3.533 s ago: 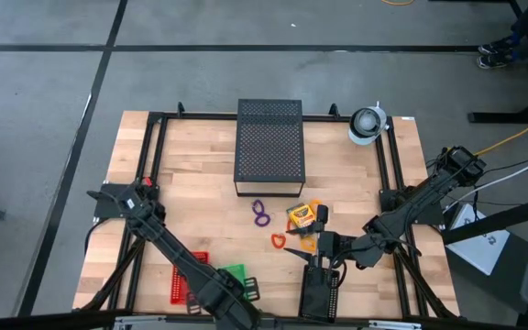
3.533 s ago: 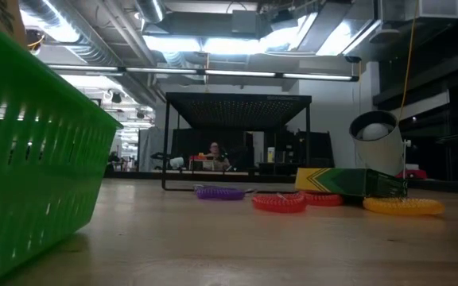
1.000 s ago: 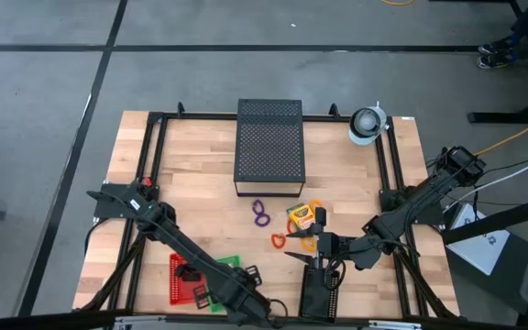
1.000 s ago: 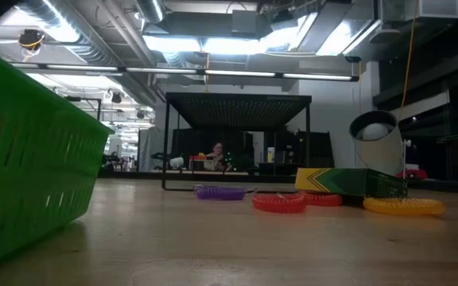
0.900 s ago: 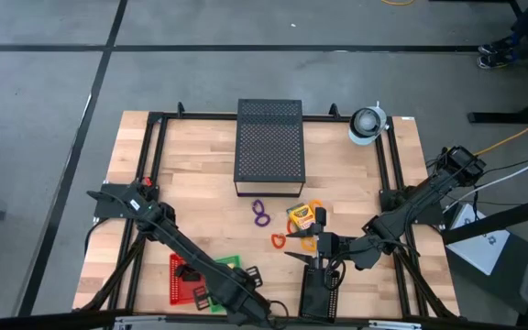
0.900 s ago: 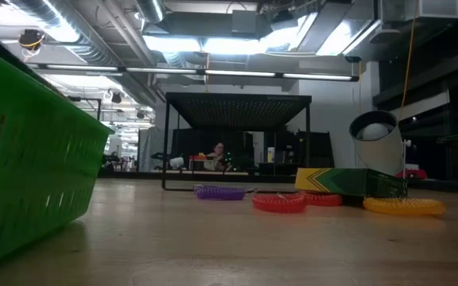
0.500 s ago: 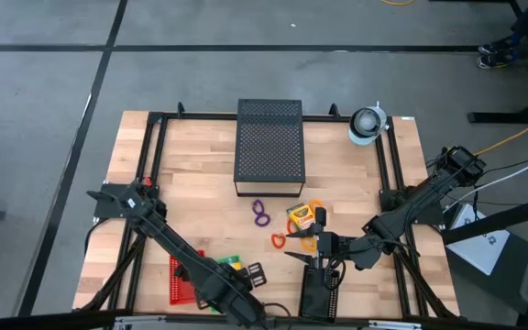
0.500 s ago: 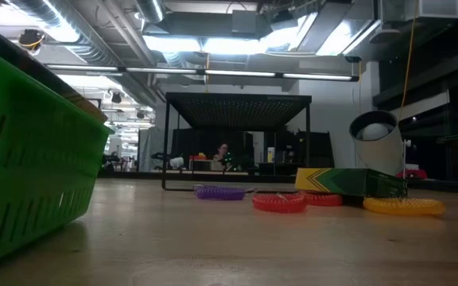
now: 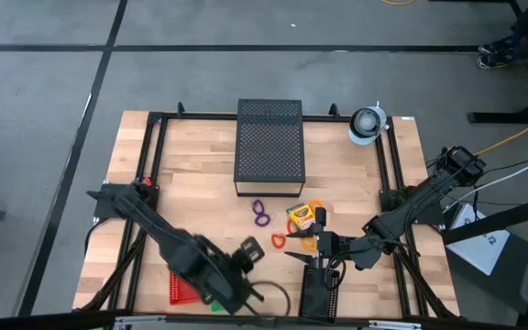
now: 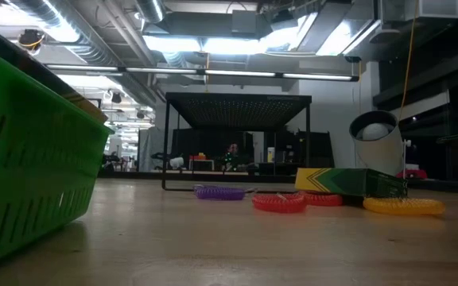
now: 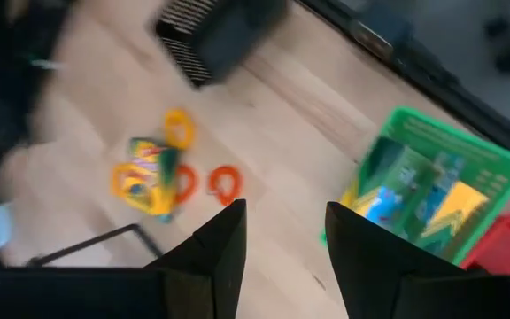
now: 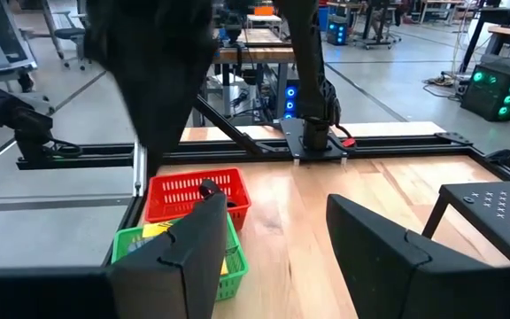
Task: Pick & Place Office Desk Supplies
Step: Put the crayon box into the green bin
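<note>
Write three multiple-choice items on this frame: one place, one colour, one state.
1. The green plastic basket sits: A alone at the far edge; B beside the red plastic basket; C on the floor.
2. The ring nearest the black perforated metal box is: A orange; B yellow; C purple.
3. The left gripper is: A open, empty; B shut on a ring; C shut on a crayon box.
B: baskets side by side in the right wrist view. C: purple ring lies nearest. A: fingers apart, nothing between.
</note>
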Tool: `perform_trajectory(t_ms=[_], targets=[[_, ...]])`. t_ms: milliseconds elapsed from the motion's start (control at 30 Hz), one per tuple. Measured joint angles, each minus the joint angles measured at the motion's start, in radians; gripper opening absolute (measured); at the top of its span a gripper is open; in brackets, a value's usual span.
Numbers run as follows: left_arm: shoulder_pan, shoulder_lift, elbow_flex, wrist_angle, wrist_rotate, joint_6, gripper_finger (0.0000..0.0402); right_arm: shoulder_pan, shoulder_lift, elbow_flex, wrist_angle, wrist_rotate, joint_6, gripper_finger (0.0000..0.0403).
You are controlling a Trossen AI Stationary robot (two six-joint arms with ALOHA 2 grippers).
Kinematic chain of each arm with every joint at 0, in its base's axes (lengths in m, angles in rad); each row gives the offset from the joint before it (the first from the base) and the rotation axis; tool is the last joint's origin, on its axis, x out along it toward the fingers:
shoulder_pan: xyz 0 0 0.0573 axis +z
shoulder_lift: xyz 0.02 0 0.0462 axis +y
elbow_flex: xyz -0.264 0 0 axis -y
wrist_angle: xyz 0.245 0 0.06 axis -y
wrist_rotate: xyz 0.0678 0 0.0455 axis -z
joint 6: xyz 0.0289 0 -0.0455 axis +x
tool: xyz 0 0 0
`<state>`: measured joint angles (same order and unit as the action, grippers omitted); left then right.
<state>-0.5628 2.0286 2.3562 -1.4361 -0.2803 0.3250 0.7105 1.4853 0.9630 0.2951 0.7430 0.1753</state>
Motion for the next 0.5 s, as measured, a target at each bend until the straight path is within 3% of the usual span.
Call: perform_trajectory(t_ms=[233, 500], targets=[[0.071, -0.172, -0.016, 0.011, -0.048, -0.046, 0.0148, 0.0, 0.0, 0.0, -0.004, -0.011, 0.058, 0.0196], [0.171, -0.471, -0.153, 0.044, -0.038, -0.097, 0.0148, 0.0, 0.0, 0.0, -0.012, -0.071, 0.098, 0.0196]])
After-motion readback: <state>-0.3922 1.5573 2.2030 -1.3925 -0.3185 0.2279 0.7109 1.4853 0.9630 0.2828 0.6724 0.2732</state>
